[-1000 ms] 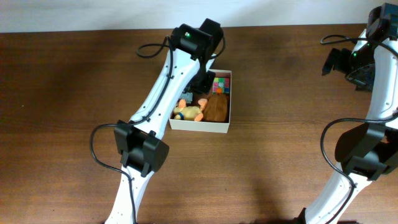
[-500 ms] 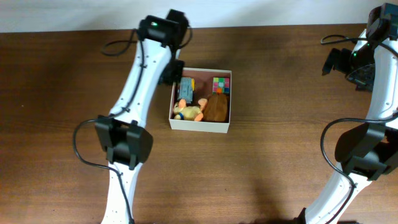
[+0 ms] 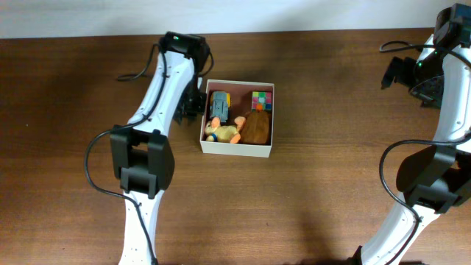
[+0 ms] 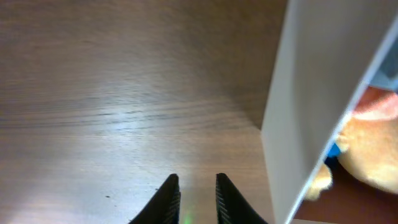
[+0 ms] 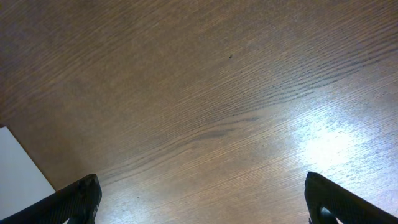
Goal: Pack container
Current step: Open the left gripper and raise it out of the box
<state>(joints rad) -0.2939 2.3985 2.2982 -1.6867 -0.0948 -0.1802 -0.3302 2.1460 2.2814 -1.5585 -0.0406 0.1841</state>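
The container (image 3: 236, 149) is a white-walled square box at the table's middle. It holds a grey-blue toy car (image 3: 219, 104), a colourful cube (image 3: 262, 100), a brown lump (image 3: 256, 128) and a yellow plush (image 3: 223, 133). My left gripper (image 3: 193, 107) hangs just outside the container's left wall, low over the wood. In the left wrist view the left gripper (image 4: 193, 182) is nearly shut, with a narrow gap and nothing between the fingers; the white wall (image 4: 305, 93) and the plush (image 4: 373, 146) show to its right. My right gripper (image 3: 394, 72) is wide open and empty over bare wood at the far right (image 5: 202, 190).
The dark wooden table (image 3: 331, 184) surrounds the container. Its back edge runs along the top of the overhead view. A white patch (image 5: 18, 168) shows at the lower left of the right wrist view. Both arms' cables loop over the table.
My left arm has swung left out of the container to its left side. The toy car, hidden under the arm before, now lies in the container. The right arm has not moved.
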